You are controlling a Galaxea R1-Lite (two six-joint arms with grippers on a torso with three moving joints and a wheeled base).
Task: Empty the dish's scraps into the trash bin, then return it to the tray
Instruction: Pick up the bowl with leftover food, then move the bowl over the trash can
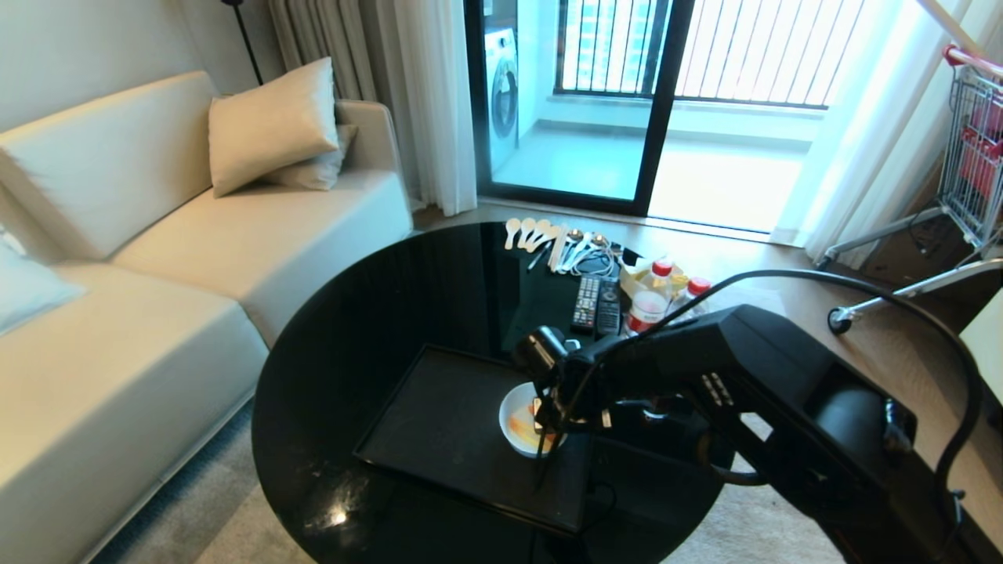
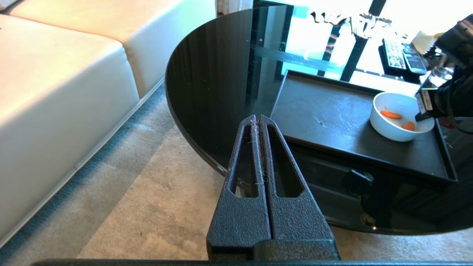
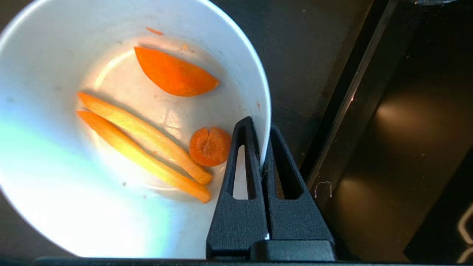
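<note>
Dish sits upright, mouth up, on the tray at its right side, on the round worktop. Scraps: two yellow strips lying parallel, two orange chunks. Right gripper fingers pinch the dish's rim. Left gripper fingers pressed together, off the worktop's edge.

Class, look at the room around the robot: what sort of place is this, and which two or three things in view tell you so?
Most likely a home living room. A cream sofa with cushions stands beside a round black coffee table bearing remote controls, and a sliding glass door opens onto a balcony.
</note>
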